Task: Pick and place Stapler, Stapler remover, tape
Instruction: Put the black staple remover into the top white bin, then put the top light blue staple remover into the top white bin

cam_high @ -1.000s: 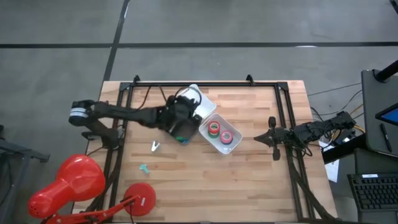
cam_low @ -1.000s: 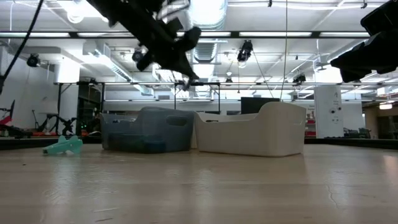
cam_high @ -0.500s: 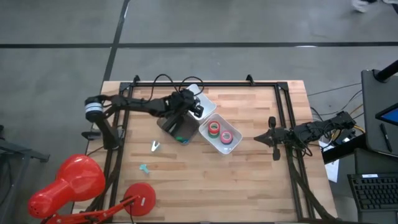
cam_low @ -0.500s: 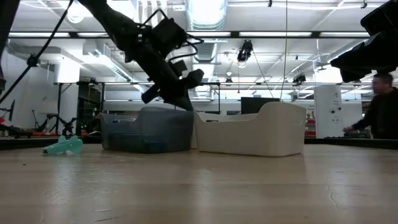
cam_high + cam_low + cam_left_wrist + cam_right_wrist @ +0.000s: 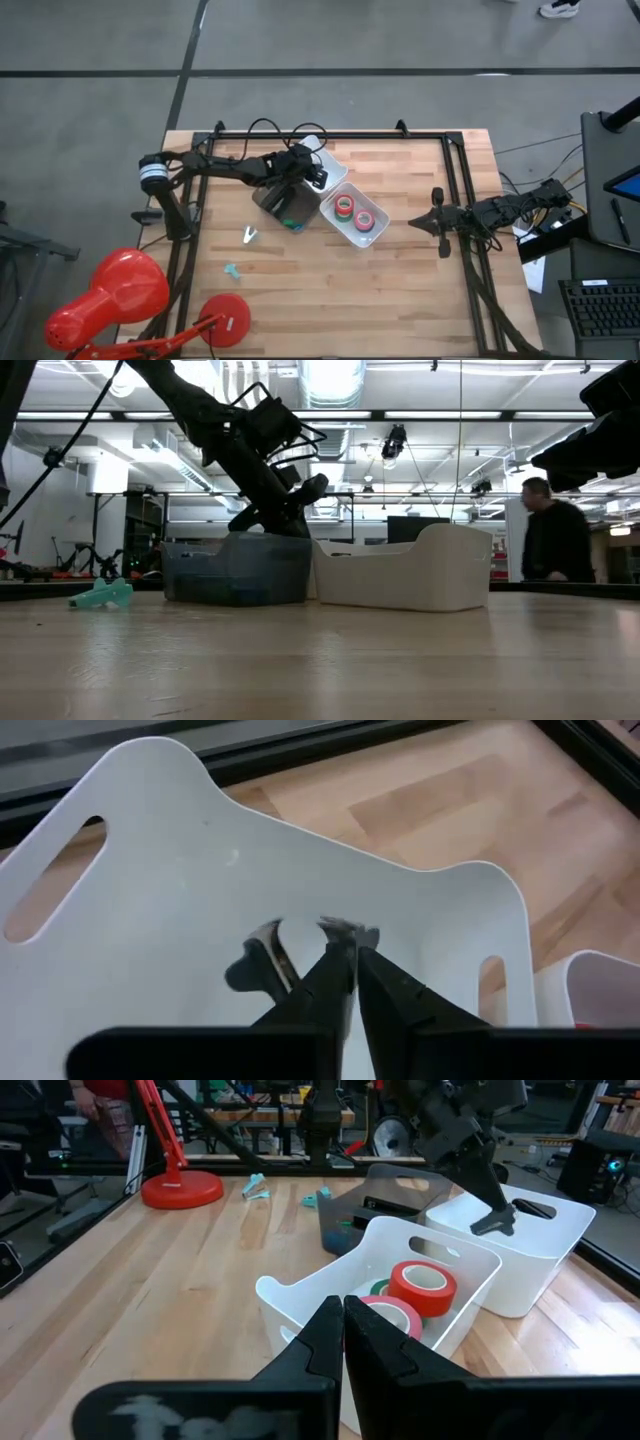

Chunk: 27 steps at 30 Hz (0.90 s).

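Note:
My left gripper (image 5: 308, 172) reaches down into the far white bin (image 5: 322, 158), fingers shut (image 5: 352, 958). Its tips hold a small dark and chrome stapler remover (image 5: 268, 956) above the bin's floor. Red, green and pink tape rolls (image 5: 354, 212) sit in the near white bin (image 5: 300, 1315). The dark grey bin (image 5: 283, 203) holds a blue roll (image 5: 293, 223) and a black stapler (image 5: 386, 1206). My right gripper (image 5: 438, 221) waits shut at the table's right side. My left gripper points down into the far white bin with its shut tips (image 5: 340, 952) holding the stapler remover.
A pale stapler remover (image 5: 248, 235) and a teal one (image 5: 232, 270) lie on the wood near the table's left side. A red desk lamp (image 5: 130, 300) stands at the near left corner. A person (image 5: 552, 530) walks in the room beyond the table.
My left gripper has come down into the far white bin. A person has walked into the room behind the table.

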{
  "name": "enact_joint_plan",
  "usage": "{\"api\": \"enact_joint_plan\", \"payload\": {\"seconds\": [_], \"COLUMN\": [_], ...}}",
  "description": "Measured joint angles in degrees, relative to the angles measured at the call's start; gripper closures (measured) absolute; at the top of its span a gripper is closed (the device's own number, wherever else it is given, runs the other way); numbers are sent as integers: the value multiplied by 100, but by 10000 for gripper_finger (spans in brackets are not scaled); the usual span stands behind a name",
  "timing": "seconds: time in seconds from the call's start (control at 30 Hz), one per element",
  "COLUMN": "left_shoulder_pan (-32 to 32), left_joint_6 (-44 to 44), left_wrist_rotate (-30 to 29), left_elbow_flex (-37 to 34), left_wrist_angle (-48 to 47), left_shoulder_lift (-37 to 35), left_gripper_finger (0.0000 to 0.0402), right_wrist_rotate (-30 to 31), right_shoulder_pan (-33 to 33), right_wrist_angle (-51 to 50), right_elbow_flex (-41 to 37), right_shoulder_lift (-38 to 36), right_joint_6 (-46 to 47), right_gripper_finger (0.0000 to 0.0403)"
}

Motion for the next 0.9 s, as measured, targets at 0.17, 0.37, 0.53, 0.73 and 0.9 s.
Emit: {"api": "enact_joint_plan", "payload": {"seconds": [0.17,0.37,0.53,0.73,0.9], "left_shoulder_pan": [0,-19,-287,-1053,-1839], "left_joint_6": [8,64,384,493,350], "left_wrist_rotate": [2,163,704,798,270], "left_elbow_flex": [0,0,0,2,2], "left_wrist_angle": [-10,22,-192,-1079,-2122], "left_shoulder_lift": [0,-181,-721,-1498,-2110], "left_gripper_finger": [340,306,301,308,314], "right_wrist_rotate": [0,0,0,0,0], "right_shoulder_pan": [0,0,-2,-2,-2], "right_wrist_angle": [0,1,-1,0,-1], "right_elbow_flex": [0,0,0,0,0], "right_shoulder_lift": [0,0,0,-2,-2], "right_joint_6": [0,0,0,0,0], "right_gripper_finger": [394,394,394,394,394]}}
